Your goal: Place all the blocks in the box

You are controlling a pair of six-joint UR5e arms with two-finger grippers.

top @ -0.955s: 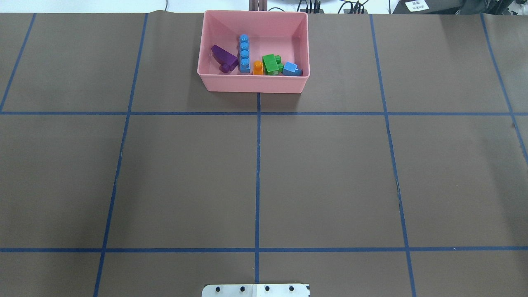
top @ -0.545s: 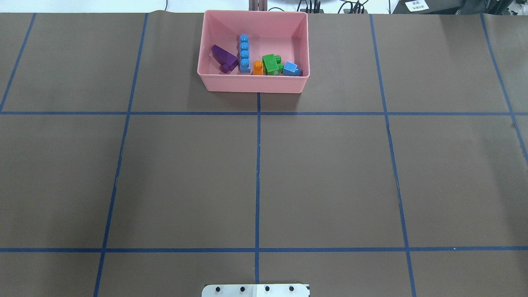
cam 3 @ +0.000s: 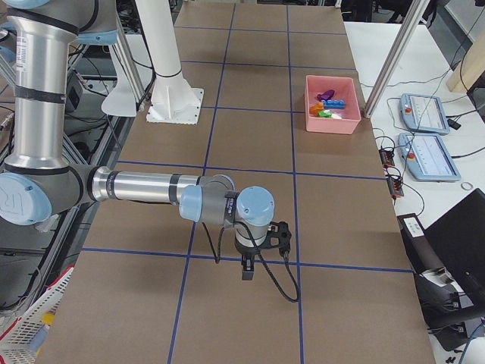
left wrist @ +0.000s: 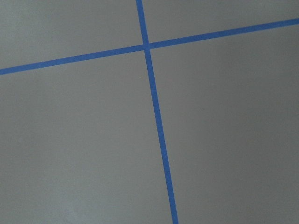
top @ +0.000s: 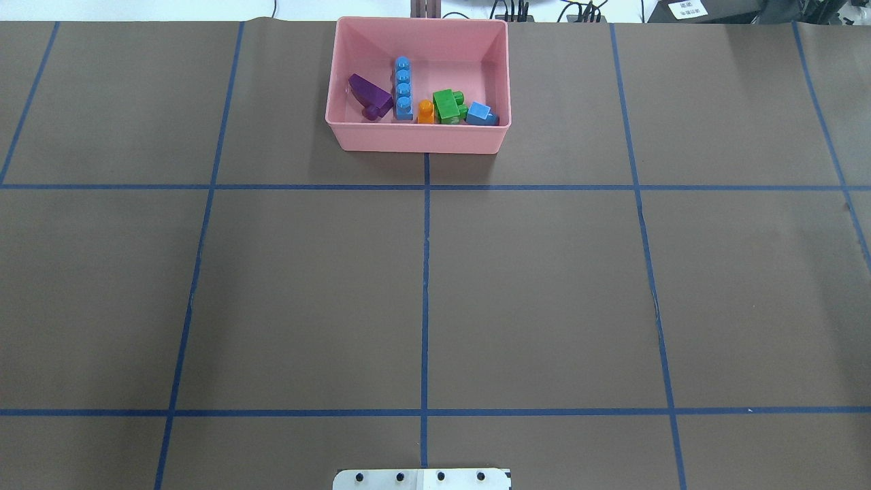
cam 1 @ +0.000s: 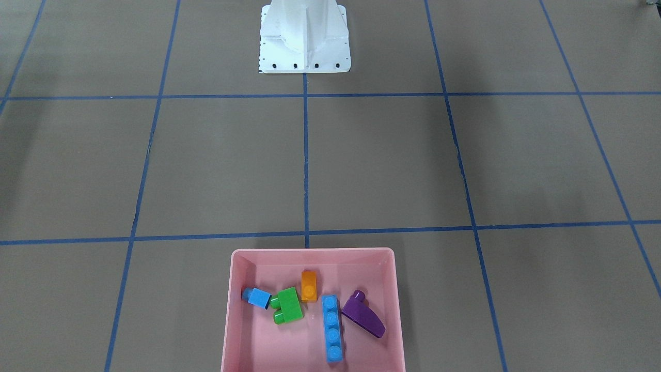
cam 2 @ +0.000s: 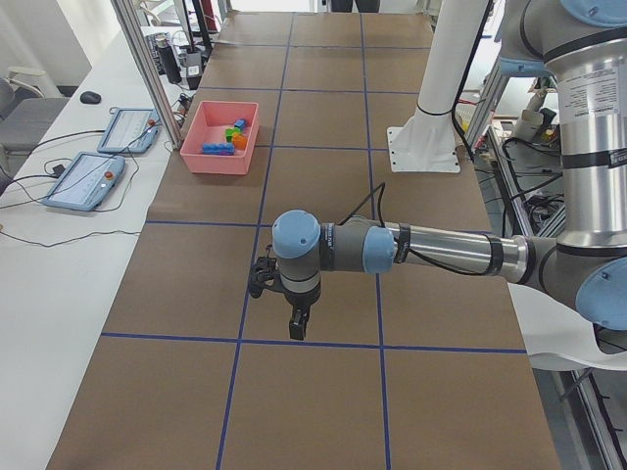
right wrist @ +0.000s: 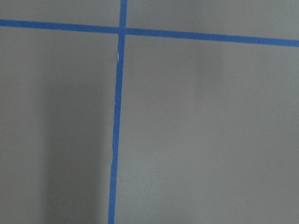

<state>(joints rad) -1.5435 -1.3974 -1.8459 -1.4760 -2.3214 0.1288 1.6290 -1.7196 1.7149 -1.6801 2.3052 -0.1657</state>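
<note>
The pink box (top: 416, 139) stands at the table's far middle edge and also shows in the front-facing view (cam 1: 310, 251). All five blocks lie inside it: the purple wedge (top: 367, 90), the long blue brick (top: 403, 88), the orange brick (top: 426, 112), the green brick (top: 447, 105) and the small blue brick (top: 480, 113). My left gripper (cam 2: 297, 328) hangs over bare table far from the box, seen only in the exterior left view. My right gripper (cam 3: 247, 269) hangs likewise, seen only in the exterior right view. I cannot tell whether either is open or shut.
The white robot base (top: 422, 478) sits at the near middle edge. Blue tape lines (top: 425, 286) grid the brown table. Tablets (cam 2: 103, 176) lie on the white side table beside the box. Both wrist views show only table and tape.
</note>
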